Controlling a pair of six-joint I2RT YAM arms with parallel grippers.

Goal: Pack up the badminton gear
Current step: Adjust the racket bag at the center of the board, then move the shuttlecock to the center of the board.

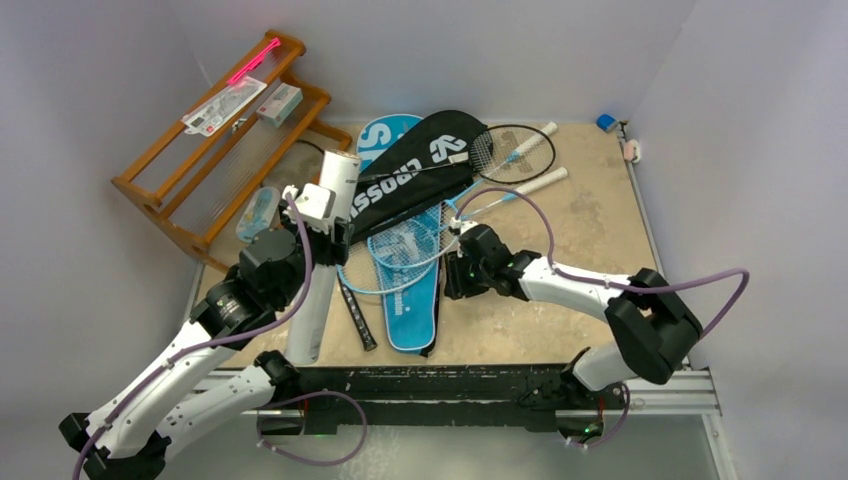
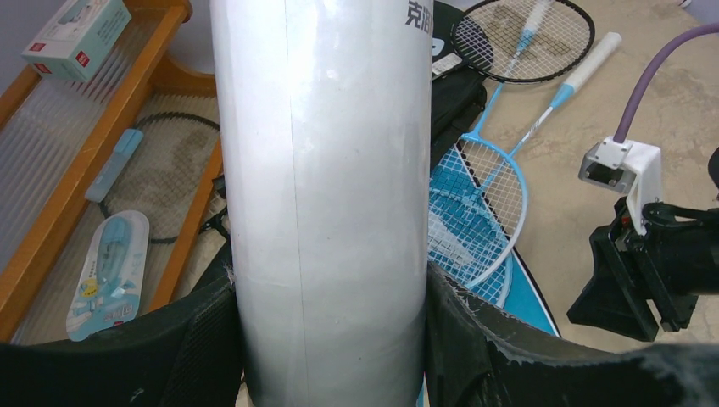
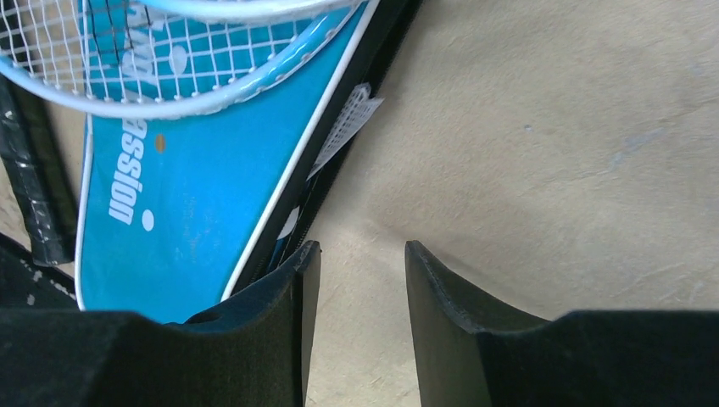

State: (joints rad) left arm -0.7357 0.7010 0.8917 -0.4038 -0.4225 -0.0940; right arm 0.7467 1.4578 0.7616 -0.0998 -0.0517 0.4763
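Robot lab test cell, I'd say: blank white walls (image 1: 480, 50) box in my tan table (image 1: 590, 230), my arms (image 1: 565, 287) bolted to a metal rail (image 1: 690, 388), purple cables (image 1: 744, 282) trailing loose

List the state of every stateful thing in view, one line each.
long white cylindrical tube, held in the left gripper.
left gripper, shut on the tube.
right gripper, open, empty, above the tan table.
light-blue racket, uncovered, lying on the blue racket-shaped cover.
blue racket-shaped cover, flat; zip state unclear.
black "CROSSWAY" racket-shaped cover, lying down; zip state unclear.
black-framed racket, uncovered, on the table.
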